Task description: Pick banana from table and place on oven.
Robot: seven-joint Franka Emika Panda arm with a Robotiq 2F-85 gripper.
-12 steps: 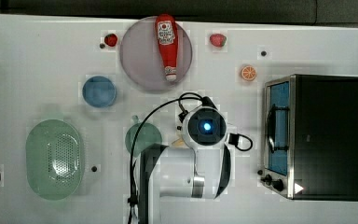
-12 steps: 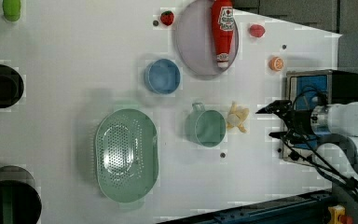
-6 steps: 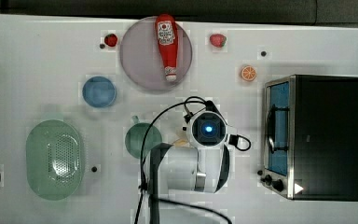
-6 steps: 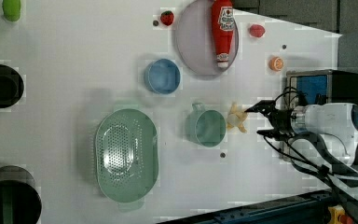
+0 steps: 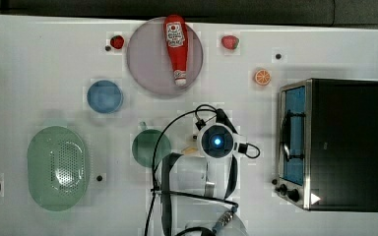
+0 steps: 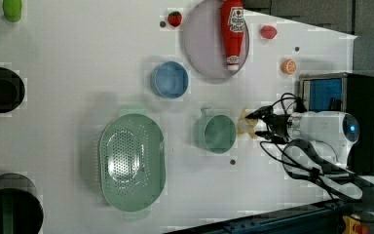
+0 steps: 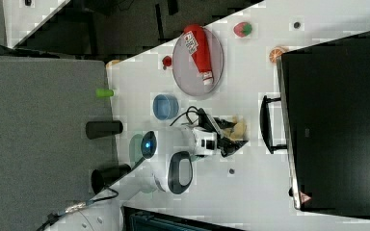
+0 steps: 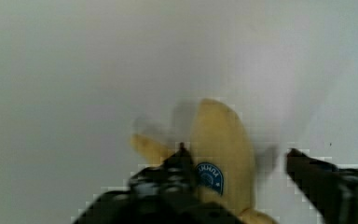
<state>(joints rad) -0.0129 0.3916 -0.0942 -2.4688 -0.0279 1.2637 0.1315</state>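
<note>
Straddling the banana (image 8: 221,154), the gripper (image 8: 235,161) stands with its black fingers (image 8: 179,161) parted, one on each side of the fruit; whether either pad touches it cannot be told, so no grip is confirmed. Banana: smooth, pale yellow, short and stubby with a rounded tip, a round blue sticker on its skin and peel flaps spreading at its base. It lies on the table (image 5: 39,64), a flat matte white top with a few small dark dots, just beside the green cup (image 5: 150,146) on the side toward the oven (image 5: 344,142), well apart from the oven itself.

Oven: boxy, matte black top, shiny steel front frame, bluish glass door, bar handle, black knobs low on the front. Green cup: round, glossy, with a small side handle. Beyond the cup from the banana sits an oval green perforated colander (image 5: 58,167). A round blue bowl (image 5: 105,96) and a pale lilac plate (image 5: 152,64) carrying a red ketchup bottle (image 5: 176,46) lie further off. An orange slice (image 5: 262,76) rests near the oven's far corner.

Change from the earlier frames: in the left view the arm's white wrist has moved from beside the oven toward the cup, and the fingers, then short of the banana, now flank it and have narrowed. Banana, cup and the other items have not shifted
</note>
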